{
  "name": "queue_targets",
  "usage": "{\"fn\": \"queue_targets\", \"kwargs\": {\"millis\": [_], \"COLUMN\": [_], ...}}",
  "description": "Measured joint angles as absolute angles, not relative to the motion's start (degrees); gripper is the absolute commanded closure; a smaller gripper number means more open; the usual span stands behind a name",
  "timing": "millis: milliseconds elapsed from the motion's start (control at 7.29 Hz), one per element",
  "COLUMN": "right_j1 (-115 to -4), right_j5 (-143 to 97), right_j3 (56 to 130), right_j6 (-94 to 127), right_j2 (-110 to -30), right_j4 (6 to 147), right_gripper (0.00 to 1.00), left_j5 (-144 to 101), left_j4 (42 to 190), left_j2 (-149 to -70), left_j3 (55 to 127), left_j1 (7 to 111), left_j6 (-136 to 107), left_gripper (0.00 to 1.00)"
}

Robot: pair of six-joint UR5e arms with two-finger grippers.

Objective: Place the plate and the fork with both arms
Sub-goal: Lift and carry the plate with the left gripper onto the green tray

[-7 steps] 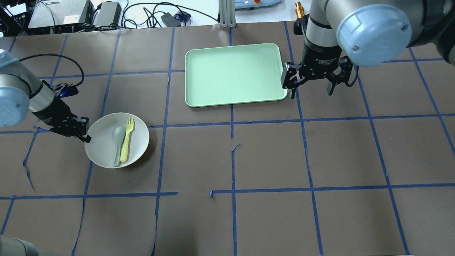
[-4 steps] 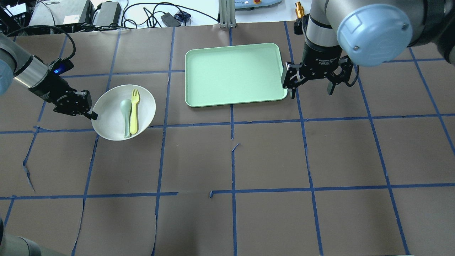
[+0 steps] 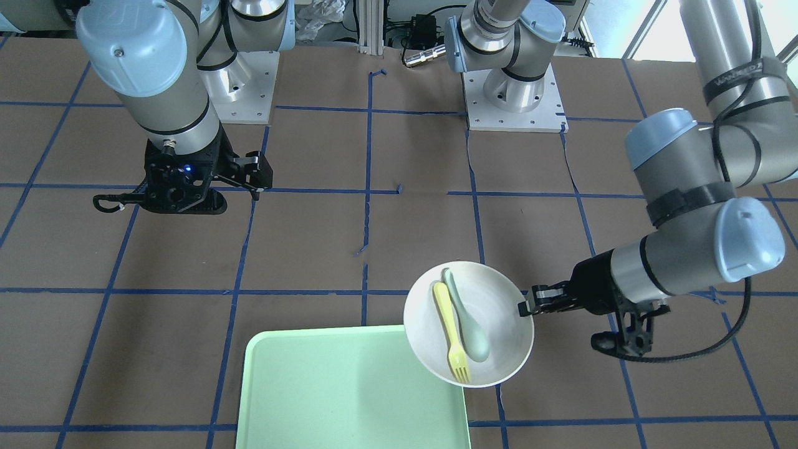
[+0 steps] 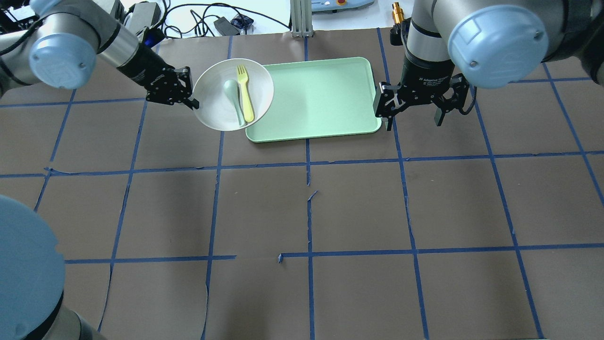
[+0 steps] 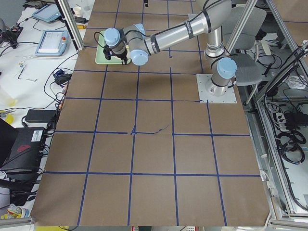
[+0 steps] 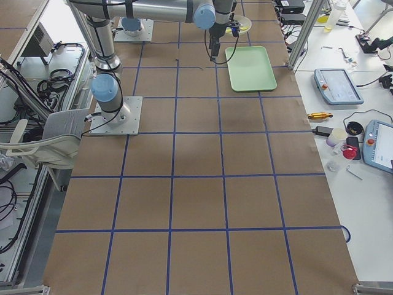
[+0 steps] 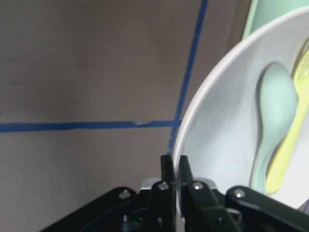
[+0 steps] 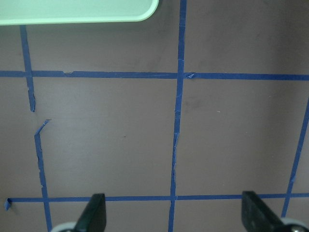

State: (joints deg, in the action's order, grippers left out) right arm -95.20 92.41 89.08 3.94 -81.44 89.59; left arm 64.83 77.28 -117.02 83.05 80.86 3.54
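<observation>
Left gripper (image 4: 192,104): clamped on plate (image 4: 212,114) rim, fork (image 4: 245,93) aboard. Right gripper (image 4: 413,123): wide open, empty. Advised: keep level, lower gently onto tray (image 4: 321,94).

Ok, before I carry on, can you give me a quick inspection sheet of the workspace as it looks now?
Surface: table covered in brown paper with a blue tape grid; tape torn in places.
Job's things: plate held by its rim, overlapping the edge of the green tray nearest the left arm; fork lies in it.
Clutter: spoon in the plate beside the fork.
Grippers: left gripper shut on the plate's rim; right gripper open, empty, at the tray's opposite end.
Cables: black cable loops off the left wrist; loose cables on the bench beyond the table.
Surroundings: electronics boxes on that bench; handheld controllers on the side bench.
</observation>
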Motion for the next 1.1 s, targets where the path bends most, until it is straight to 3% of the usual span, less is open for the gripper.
{"fn": "queue_targets", "kwargs": {"millis": [548,1097], "right_j1": [-95.24,-95.27], "right_j5": [92.18,92.14], "right_j3": [89.18,89.75], "right_j6": [4.3,3.76], "right_j2": [-81.39,-81.15], "right_j4": [89.36,89.5], "right_gripper": [0.0,0.0], "left_j5": [61.99,62.31], "left_j4": [63.74,62.18], "left_j2": [-129.39,-134.27], "left_j3": [76.29,73.61], "left_j1": [88.88,91.12], "left_j6": [-3.74,-1.56], "left_gripper": [1.0,1.0]}}
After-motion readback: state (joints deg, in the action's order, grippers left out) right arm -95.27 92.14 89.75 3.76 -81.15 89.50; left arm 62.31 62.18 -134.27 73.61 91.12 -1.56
